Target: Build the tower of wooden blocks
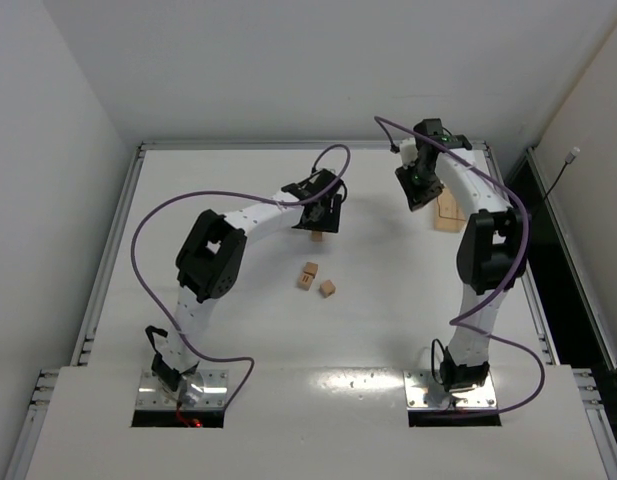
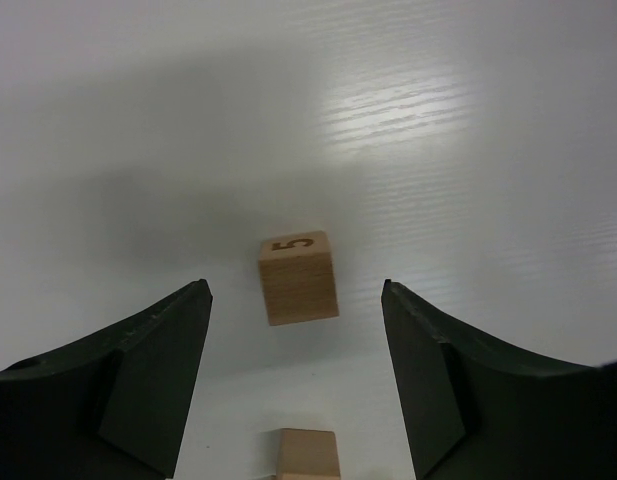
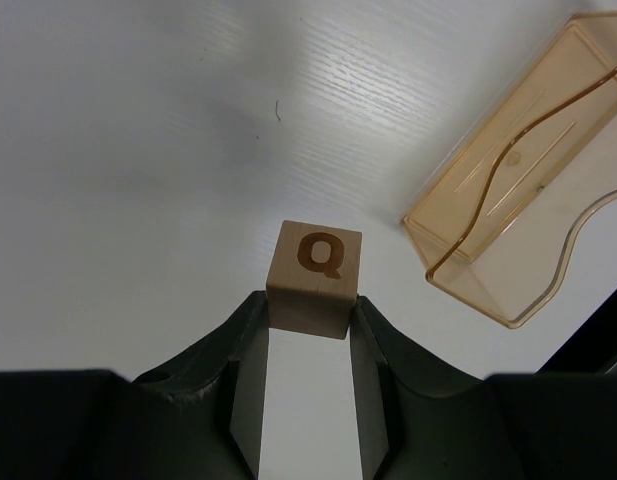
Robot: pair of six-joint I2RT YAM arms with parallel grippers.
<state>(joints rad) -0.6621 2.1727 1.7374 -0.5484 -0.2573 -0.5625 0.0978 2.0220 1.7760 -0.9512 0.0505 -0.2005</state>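
Left gripper [image 1: 324, 216] hung upper centre of overhead frame, jaws apart and empty, over wood block [image 1: 316, 236], probably tower's start. Marked block [image 1: 308, 275] and plain block [image 1: 328, 288] lay loose below. Right gripper [image 3: 310, 300], upper right, was clamped on Q block [image 3: 318, 262], held aloft, seemingly ready to stack.

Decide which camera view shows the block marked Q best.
Right wrist view: the Q block sits centred, letter readable, gripped by the right gripper. From the top external view I cannot make it out; the left wrist view lacks it.
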